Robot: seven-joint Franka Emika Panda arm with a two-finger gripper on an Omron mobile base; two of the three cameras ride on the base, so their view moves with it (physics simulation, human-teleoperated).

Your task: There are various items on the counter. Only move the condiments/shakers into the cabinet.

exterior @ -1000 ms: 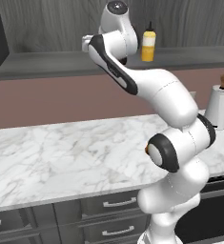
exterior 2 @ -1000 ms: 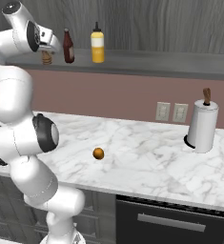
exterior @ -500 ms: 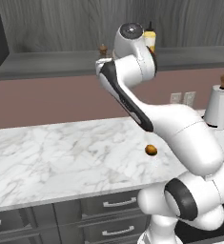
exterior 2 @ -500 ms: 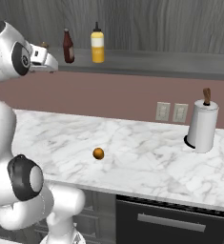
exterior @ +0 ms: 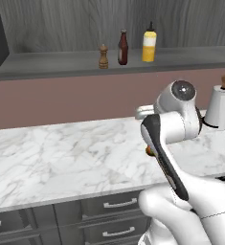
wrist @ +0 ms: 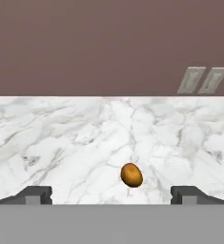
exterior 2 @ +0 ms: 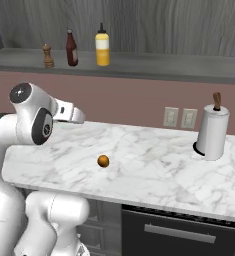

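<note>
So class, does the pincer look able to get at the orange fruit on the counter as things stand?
Probably yes: the pincer stands open, facing the orange fruit, with bare counter between them.

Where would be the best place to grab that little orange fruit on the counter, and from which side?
Probably around its widest middle, coming straight down from above. The orange fruit is small, rounded and slightly egg-shaped, lying alone on the bare marble counter, so nothing blocks a descent. Closing the fingers across its narrower width should keep it from rolling. The gripper is already open with the fruit ahead between its tips.
</note>
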